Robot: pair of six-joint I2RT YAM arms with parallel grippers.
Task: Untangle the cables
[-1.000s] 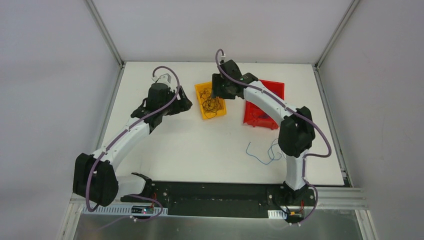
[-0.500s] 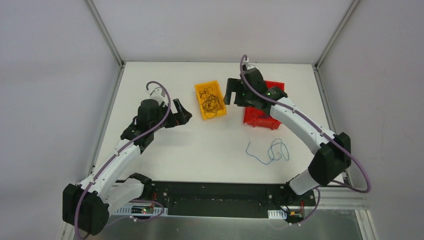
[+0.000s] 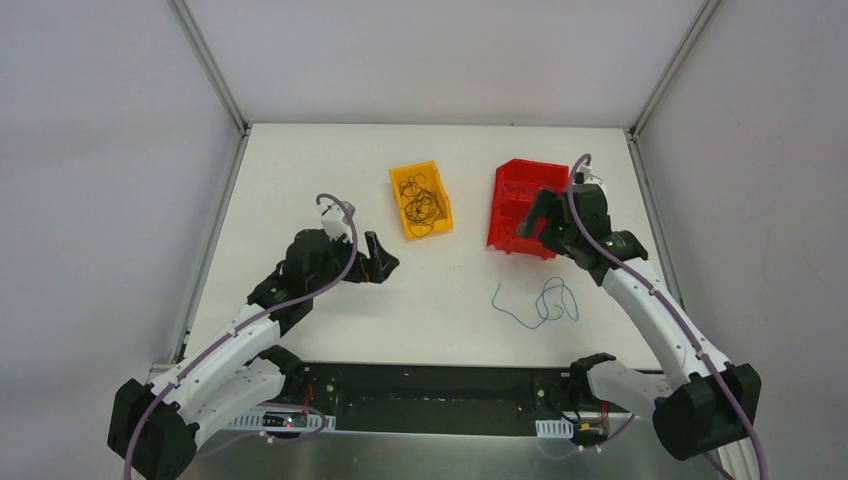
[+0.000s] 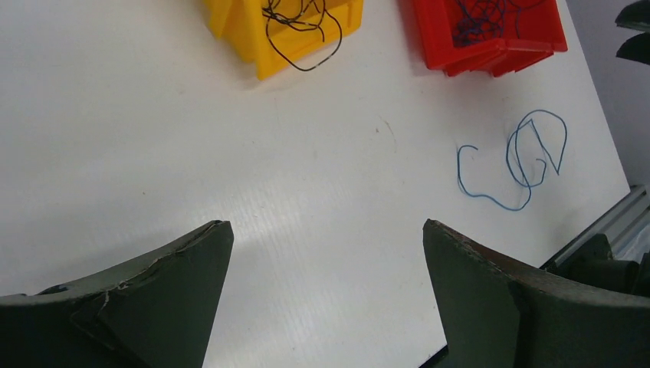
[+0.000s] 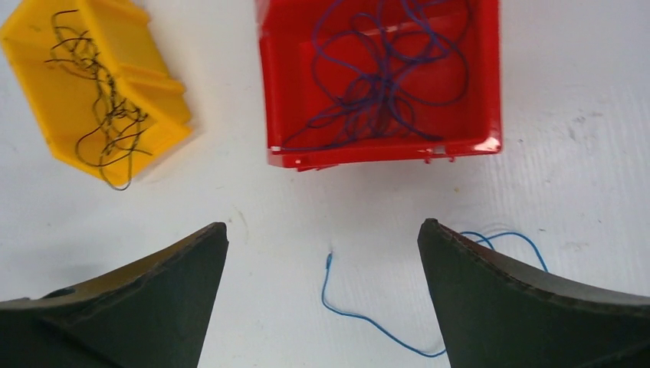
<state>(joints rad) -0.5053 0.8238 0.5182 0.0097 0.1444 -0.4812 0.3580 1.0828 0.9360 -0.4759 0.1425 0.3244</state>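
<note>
Left gripper (image 4: 326,230): jaws wide apart, empty, over bare table (image 3: 300,170).
Right gripper (image 5: 322,226): equally wide, empty, above the red bin's front part.
Loose blue cable (image 3: 535,305): alone on the table, near the red bin.
Progress: colours separated; this strand probably left.
Yellow bin (image 5: 172,115): black cables (image 5: 103,100), one trailing over the rim.
Red bin (image 5: 383,153): blue cables (image 5: 383,84), possibly knotted.

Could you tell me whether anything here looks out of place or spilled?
One blue cable lies loose on the table, in front of the red bin holding the other blue ones. A black loop droops over the yellow bin lip.
</note>
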